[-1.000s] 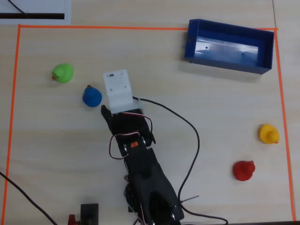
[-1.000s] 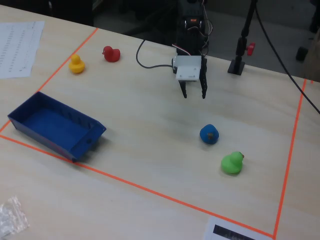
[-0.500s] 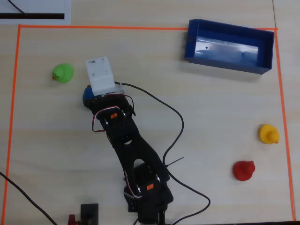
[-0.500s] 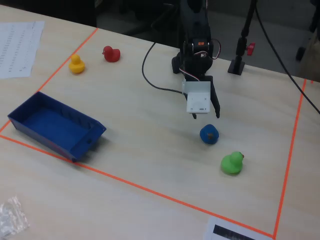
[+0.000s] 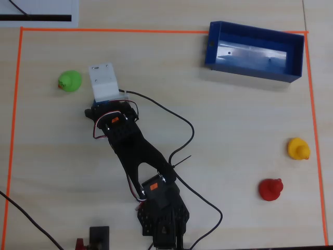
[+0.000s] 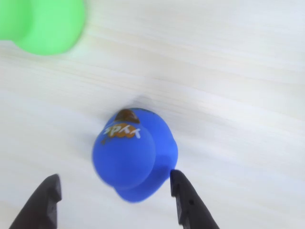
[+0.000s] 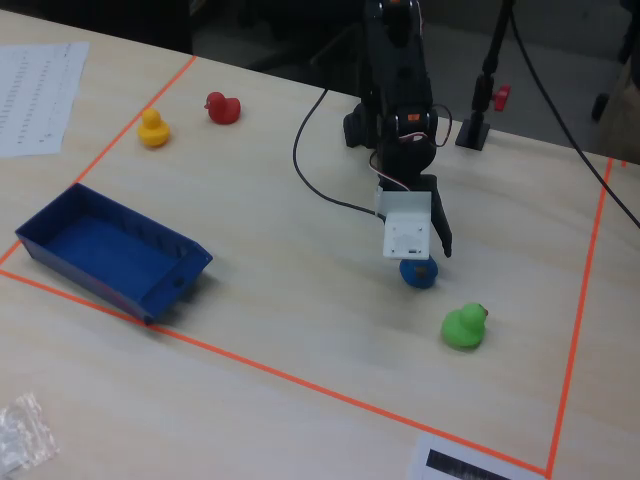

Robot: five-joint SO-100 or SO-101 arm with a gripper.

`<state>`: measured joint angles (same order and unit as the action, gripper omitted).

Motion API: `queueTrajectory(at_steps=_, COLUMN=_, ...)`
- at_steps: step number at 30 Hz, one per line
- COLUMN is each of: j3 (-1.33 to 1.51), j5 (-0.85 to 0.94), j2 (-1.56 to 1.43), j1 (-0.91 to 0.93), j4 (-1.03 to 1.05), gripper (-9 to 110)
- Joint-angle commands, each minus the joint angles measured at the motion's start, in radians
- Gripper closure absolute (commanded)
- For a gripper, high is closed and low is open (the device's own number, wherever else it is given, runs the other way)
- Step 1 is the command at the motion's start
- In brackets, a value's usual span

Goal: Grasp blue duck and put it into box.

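Claw (image 6: 114,191) part open, empty, straddling small rounded blue toy duck (image 6: 135,152) | likely light, smooth, slippery | pinch the round body's flanks

Overhead view: straight down, far, arm base at 6 o'clock.
Wrist view: close, down onto the tabletop (image 6: 228,57).
Fixed view: oblique, opposite side, base at 12 o'clock.
Shared: the whole taped area.

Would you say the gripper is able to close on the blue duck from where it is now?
Probably yes: the open gripper has its fingers either side of the blue duck, and the green duck sits clear.
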<state>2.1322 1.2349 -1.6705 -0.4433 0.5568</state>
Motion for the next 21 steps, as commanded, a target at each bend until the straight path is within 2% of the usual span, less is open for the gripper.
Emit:
queueTrajectory(at_steps=1, j3=-0.054, j5=-0.008, j2=0.018, j1=-0.011, j4=-0.041, gripper=70)
queueTrajectory(at_steps=16, j3=-0.153, j5=0.003, j2=0.170, j1=0.044, j4=-0.058, gripper=70)
queueTrajectory(at_steps=21, j3=-0.166, j5=0.043, j2=0.196, j1=0.048, j4=-0.043, gripper=79)
